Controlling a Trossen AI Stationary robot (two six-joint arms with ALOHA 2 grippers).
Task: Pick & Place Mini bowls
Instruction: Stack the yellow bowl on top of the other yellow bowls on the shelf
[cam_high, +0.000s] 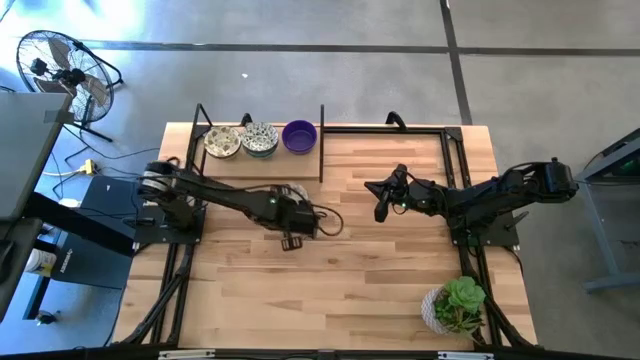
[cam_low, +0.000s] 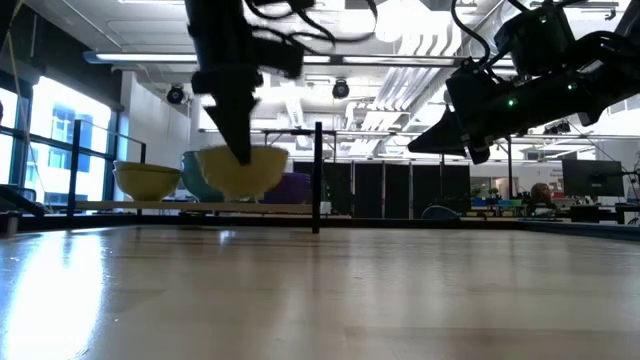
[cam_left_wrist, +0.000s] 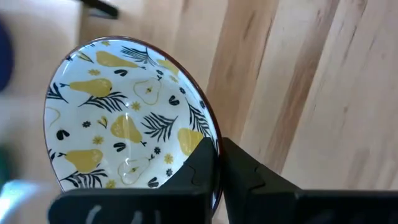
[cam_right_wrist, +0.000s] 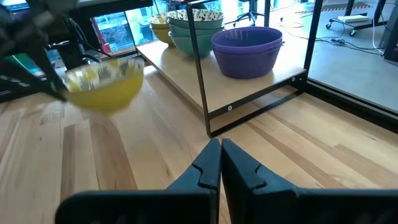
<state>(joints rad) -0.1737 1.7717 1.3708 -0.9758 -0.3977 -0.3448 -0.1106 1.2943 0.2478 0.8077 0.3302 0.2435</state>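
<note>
The left gripper (cam_left_wrist: 217, 165) is clamped on the rim of a pear-patterned yellow bowl (cam_left_wrist: 127, 124), held above the table (cam_high: 330, 270). The right gripper (cam_right_wrist: 221, 165), jaws together, hovers mid-table. Other bowls (cam_high: 260, 138) sit on the rear shelf.

Three stacks of mini bowls (cam_high: 260, 139) in a row — far-left corner of wooden table (cam_high: 330, 280).

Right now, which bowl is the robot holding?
The yellow bowl with pears inside. The left claw pinches its rim, lifted off the table. The purple bowls and the others sit on the shelf.

Pear-patterned yellow mini bowl (cam_left_wrist: 130, 118) aloft; three stacks of bowls (cam_high: 260, 138) shelved.
</note>
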